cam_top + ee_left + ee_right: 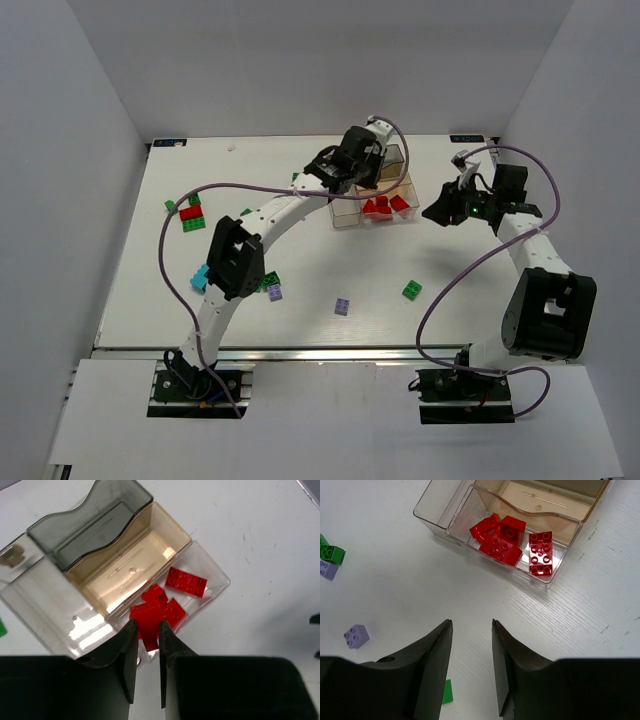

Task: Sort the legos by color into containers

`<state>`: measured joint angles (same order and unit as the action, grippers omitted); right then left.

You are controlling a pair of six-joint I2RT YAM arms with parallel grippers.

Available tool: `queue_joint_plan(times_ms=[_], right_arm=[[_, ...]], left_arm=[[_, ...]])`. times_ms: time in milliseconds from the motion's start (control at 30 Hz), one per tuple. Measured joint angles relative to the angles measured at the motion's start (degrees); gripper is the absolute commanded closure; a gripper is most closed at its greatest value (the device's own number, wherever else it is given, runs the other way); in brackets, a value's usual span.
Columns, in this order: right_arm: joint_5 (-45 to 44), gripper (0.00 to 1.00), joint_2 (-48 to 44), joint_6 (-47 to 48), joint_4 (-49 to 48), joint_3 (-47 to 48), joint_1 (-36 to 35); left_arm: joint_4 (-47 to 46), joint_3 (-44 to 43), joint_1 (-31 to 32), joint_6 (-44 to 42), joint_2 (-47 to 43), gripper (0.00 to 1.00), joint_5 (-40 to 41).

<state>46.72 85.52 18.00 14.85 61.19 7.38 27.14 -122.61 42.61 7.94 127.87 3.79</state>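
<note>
White table [300, 330] carries it all, and toward its far side stand the containers [345, 218], a clear block of joined bins. My left claw [148, 630] hangs right over that block, jaws drawn to a narrow slit with red showing at the tips. Whether that red is a brick pinched there or one lying in the bin beneath, I cannot tell. My right claw [471, 630] hovers just beside the block, jaws apart and holding nothing. I judge the step in hand to be putting red into the front compartment, where the red legos [186, 581] are heaped. To do it well I would keep the left tips inside that compartment's walls, let go low so nothing bounces out, then lift straight up. The right claw should keep clear of the left arm and choose a loose piece near it, such as the green brick [412, 290] or the lilac brick [342, 306]. The top view shows the scattered pieces, among them a teal brick [200, 277] and a red brick [190, 212] well off to the left, yet there my left arm hides much of the block. The left wrist view shows the tan and smoky compartments behind with nothing in them, and the right wrist view gives the studs of the red heap plainly.
</note>
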Motion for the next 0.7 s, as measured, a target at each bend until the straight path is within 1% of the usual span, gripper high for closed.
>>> queue_joint_plan(times_ms=[100,200,467,567,667,700], right_arm=[[0.17,0.57,-1.11,0.2,-0.13,-1.38,0.0],[0.42,0.56,-2.05,0.17,-0.52,-2.8,0.0],[0.61,0.53,-2.78,0.35,-1.36,-5.11,-0.02],[0.61,0.53,-2.8,0.46,-1.36,-5.42,-0.02],[0.59,0.52,-2.82,0.5,-1.31,-5.6,-0.04],[0.59,0.52,-2.82,0.55,-1.33,-5.6,-0.04]], left_arm=[[-1.53,-3.8,0.28,0.11,4.81,0.98,-0.44],[-1.9,-4.17,0.26,0.52,7.39,0.97,-0.59],[-2.71,-4.02,0.26,1.49,8.76,0.95,-0.63],[-2.78,-4.02,0.2,1.99,8.76,0.92,-0.61],[-2.82,-3.85,0.22,2.23,8.76,0.87,-0.61],[-2.82,-3.65,0.22,2.27,8.76,0.8,-0.61]])
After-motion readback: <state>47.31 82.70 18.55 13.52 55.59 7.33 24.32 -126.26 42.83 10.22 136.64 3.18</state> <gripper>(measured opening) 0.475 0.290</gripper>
